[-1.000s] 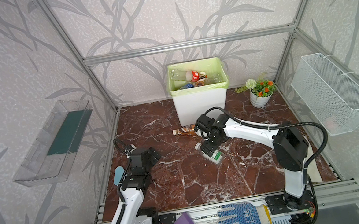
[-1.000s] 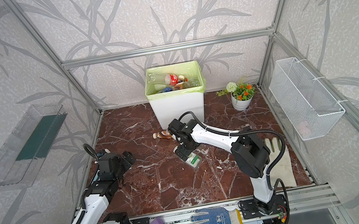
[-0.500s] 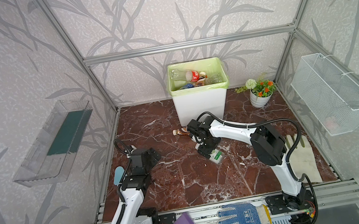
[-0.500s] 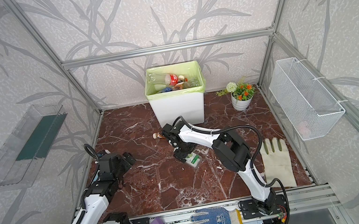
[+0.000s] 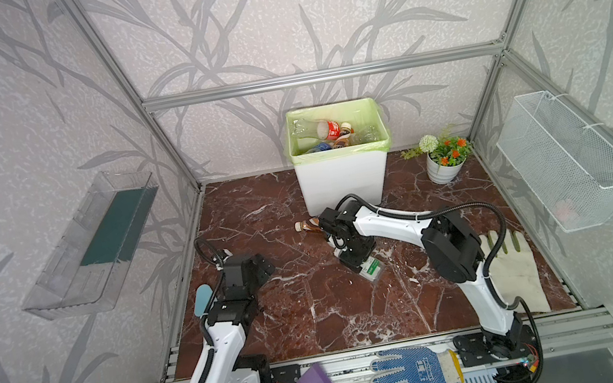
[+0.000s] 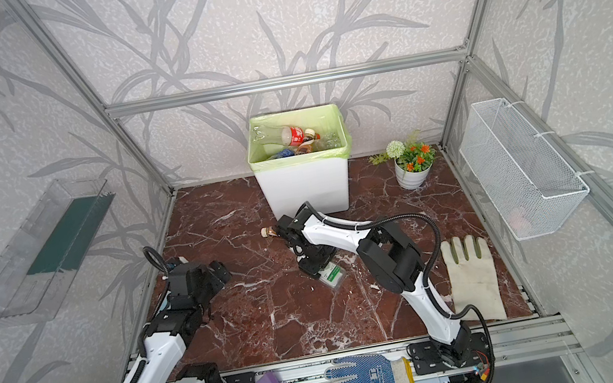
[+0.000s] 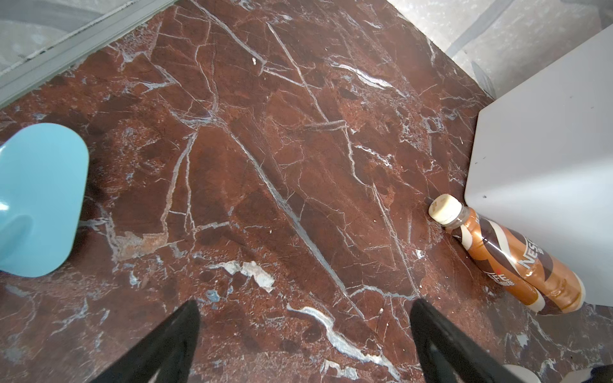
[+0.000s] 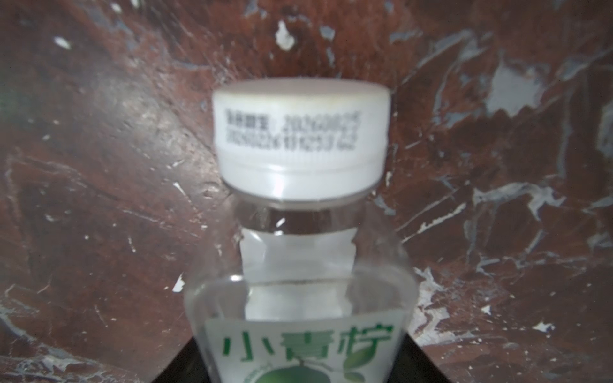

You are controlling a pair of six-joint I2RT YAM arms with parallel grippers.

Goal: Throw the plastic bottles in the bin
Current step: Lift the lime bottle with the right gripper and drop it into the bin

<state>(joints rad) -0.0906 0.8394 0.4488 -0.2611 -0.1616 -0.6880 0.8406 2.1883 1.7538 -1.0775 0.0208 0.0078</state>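
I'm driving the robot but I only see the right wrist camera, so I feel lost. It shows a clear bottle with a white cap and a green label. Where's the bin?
Observer: The white bin, with its green liner, stands at the back of the marble floor, beyond your green-label bottle in both top views.
Operator: Any other bottles on the floor?
Observer: One brown coffee bottle lies on its side against the bin's front wall.
Operator: What's the other arm doing?
Observer: The left gripper is open and empty, above bare floor on the left side.
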